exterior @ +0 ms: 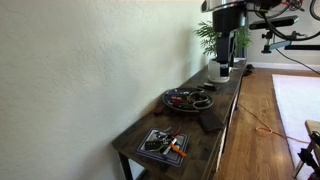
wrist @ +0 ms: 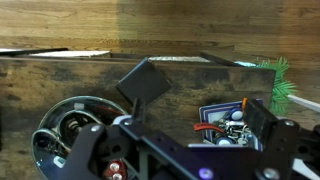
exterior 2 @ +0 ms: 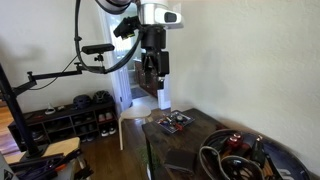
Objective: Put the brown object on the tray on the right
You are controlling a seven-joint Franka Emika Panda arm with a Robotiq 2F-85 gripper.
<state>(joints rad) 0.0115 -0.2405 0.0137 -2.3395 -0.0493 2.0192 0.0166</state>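
Observation:
A flat, dark brown square object (wrist: pixel 148 82) lies on the long wooden table (wrist: pixel 60 80) between two trays; it also shows in an exterior view (exterior: pixel 207 122). The round dark tray (exterior: pixel 186 98) with a raised rim holds several small items and shows in the wrist view (wrist: pixel 72 120) and an exterior view (exterior 2: pixel 236 156). My gripper (wrist: pixel 175 135) is open and empty, high above the table and apart from everything; it shows in both exterior views (exterior: pixel 228 48) (exterior 2: pixel 155 72).
A small square blue-and-white tray (exterior: pixel 163 143) with small items, one of them red, sits near one table end (wrist: pixel 232 118) (exterior 2: pixel 175 122). A potted plant (exterior: pixel 214 42) stands at the other end. A wall runs along the table. A shoe rack (exterior 2: pixel 75 118) stands behind.

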